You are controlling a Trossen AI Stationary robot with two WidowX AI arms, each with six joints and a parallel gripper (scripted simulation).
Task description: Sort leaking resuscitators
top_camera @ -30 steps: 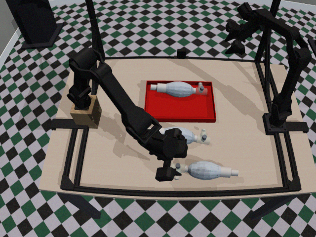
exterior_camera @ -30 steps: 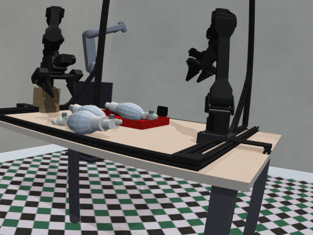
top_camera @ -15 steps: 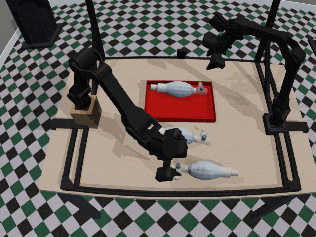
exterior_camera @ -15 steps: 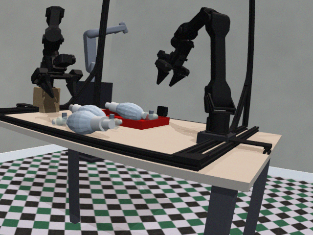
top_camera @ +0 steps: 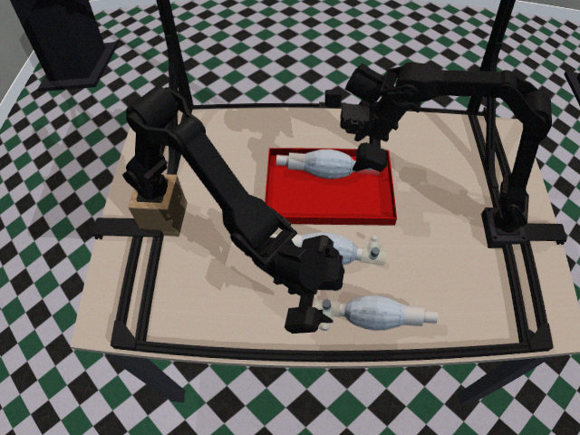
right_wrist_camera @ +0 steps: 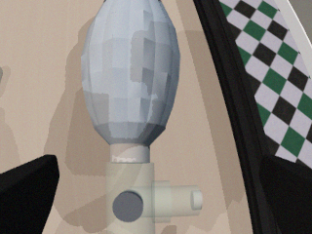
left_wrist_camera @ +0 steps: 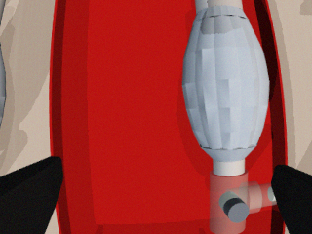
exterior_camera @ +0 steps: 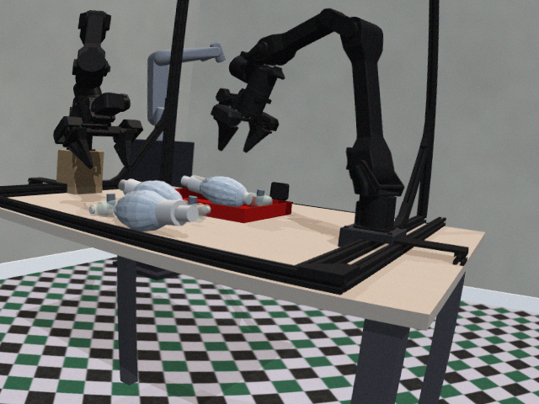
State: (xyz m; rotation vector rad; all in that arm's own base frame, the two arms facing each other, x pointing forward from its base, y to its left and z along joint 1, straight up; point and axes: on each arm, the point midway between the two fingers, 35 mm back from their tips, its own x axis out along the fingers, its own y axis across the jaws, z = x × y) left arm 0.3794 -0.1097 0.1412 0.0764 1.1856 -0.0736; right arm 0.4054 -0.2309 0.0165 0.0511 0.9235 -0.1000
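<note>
The pale table (top_camera: 435,275) (exterior_camera: 278,241) (left_wrist_camera: 29,54) (right_wrist_camera: 29,93) bore, seen from above, the red tray (top_camera: 330,220) (exterior_camera: 243,215) (left_wrist_camera: 57,97) toward 12 o'clock, one bag unit (top_camera: 345,250) (exterior_camera: 158,189) (left_wrist_camera: 1,88) just below centre, another unit (top_camera: 376,313) (exterior_camera: 136,210) (right_wrist_camera: 131,68) toward 5, a wooden block (top_camera: 154,217) (exterior_camera: 80,173) at 9 and black rails (top_camera: 318,351) (exterior_camera: 217,261) (right_wrist_camera: 229,97) along 6.

A checkered floor (top_camera: 262,405) (exterior_camera: 243,348) (right_wrist_camera: 276,78) surrounds the black-legged table.

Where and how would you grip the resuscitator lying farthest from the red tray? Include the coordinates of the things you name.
I'd grip its bag (top_camera: 375,313) (exterior_camera: 136,210) (right_wrist_camera: 131,68) mid-length from straight above, one finger per long flank: it lies flat, both flanks look reachable, and the valve (top_camera: 336,309) (exterior_camera: 104,209) (right_wrist_camera: 131,175) has awkward projections.
</note>
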